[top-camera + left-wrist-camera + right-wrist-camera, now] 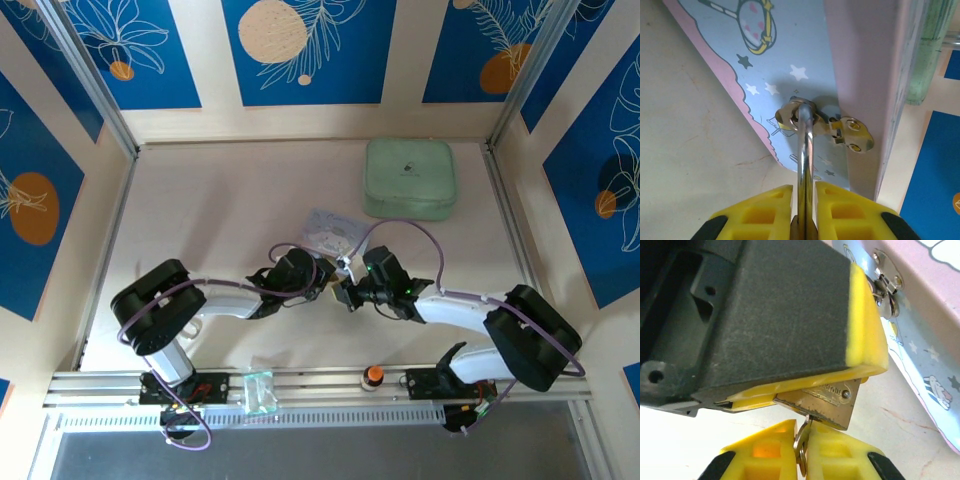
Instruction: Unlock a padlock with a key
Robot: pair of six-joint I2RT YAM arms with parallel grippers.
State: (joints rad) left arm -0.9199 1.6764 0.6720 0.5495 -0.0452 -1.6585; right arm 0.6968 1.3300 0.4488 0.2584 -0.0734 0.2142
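Right wrist: right gripper clenched on key, tip at padlock base just beyond jaws. Left gripper clamps padlock; shackle runs fwd thru tin hasp. Risk: off-axis twist bends key or padlock slips.

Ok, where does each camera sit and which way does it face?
Top external: above and behind the arm bases, looking down on the table; both arms show, meeting by the tin.
Left wrist: on the left arm, facing the tin's hasp; left jaws shut on the padlock shackle.
Right wrist: on the right arm, facing the padlock; right jaws shut on the key.
Shared: both wrist views show padlock and tin.
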